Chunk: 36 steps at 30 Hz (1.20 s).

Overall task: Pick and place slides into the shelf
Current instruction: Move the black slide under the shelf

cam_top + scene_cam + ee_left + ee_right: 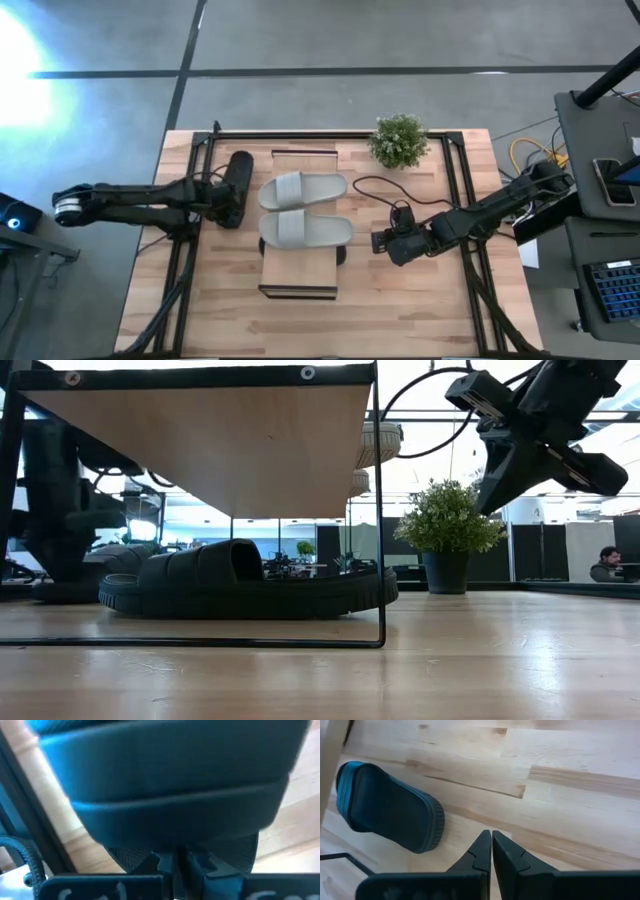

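Observation:
Two light grey slides [303, 208] lie side by side, soles down, on the shelf's plank top [300, 275]. One black slide [240, 580] lies on the table under the shelf. Its end pokes out on the right side [390, 807]. The second black slide [238, 186] is left of the shelf and fills the left wrist view [170, 785]. My left gripper [217, 200] is at it, fingers shut [175, 862]. My right gripper [383, 242] hovers above the table right of the shelf, shut [491, 840] and touching nothing. My left gripper reaches down from above at the second black slide's left side [150, 855], fingers closed together against its textured sole. The slide, close before the camera, hides the exact place of contact. In the high view the slide lies flat, sole down, beside the shelf.
A small potted plant [400, 140] stands near the table's far edge, right of the shelf. A black cable [378, 185] loops over the table toward the right arm. Dark frame rails [455, 200] run along both sides. Bare wood lies near the table's near edge [400, 310].

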{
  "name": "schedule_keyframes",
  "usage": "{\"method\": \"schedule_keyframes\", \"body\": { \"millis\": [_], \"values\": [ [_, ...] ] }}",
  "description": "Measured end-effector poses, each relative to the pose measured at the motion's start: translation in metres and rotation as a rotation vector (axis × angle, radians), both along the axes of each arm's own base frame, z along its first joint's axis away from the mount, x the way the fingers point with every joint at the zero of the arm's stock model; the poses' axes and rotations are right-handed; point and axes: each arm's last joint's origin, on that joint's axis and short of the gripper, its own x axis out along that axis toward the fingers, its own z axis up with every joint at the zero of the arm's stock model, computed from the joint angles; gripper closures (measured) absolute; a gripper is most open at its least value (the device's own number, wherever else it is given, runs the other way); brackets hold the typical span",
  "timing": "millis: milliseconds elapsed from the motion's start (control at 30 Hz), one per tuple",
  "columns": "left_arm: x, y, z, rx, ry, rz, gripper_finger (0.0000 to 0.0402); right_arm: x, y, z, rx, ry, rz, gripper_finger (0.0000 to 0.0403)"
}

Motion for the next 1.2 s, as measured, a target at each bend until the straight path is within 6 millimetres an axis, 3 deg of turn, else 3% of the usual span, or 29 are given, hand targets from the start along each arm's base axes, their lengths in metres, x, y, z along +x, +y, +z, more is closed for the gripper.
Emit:
{"method": "schedule_keyframes", "body": {
  "millis": [267, 467, 600, 867, 1200],
  "values": [
    [0.003, 0.001, -0.013, -0.037, 0.125, 0.055, 0.0400, 0.000, 0.000, 0.000, 0.002, 0.002, -0.005, 0.0394],
    [0.011, 0.003, -0.005, -0.028, 0.121, 0.106, 0.0400, 0.000, 0.001, 0.000, 0.027, 0.009, 0.001, 0.0394],
    [0.022, 0.007, 0.019, 0.007, 0.010, 0.102, 0.0400, 0.000, 0.001, 0.000, 0.029, 0.009, -0.001, 0.0394],
    [0.036, 0.011, 0.092, 0.134, -0.265, -0.041, 0.0400, 0.000, 0.000, 0.000, 0.026, 0.007, -0.002, 0.0394],
    [0.032, 0.023, 0.156, 0.285, -0.244, -0.060, 0.0400, 0.000, 0.000, 0.000, 0.022, 0.009, 0.005, 0.0394]
  ]
}}
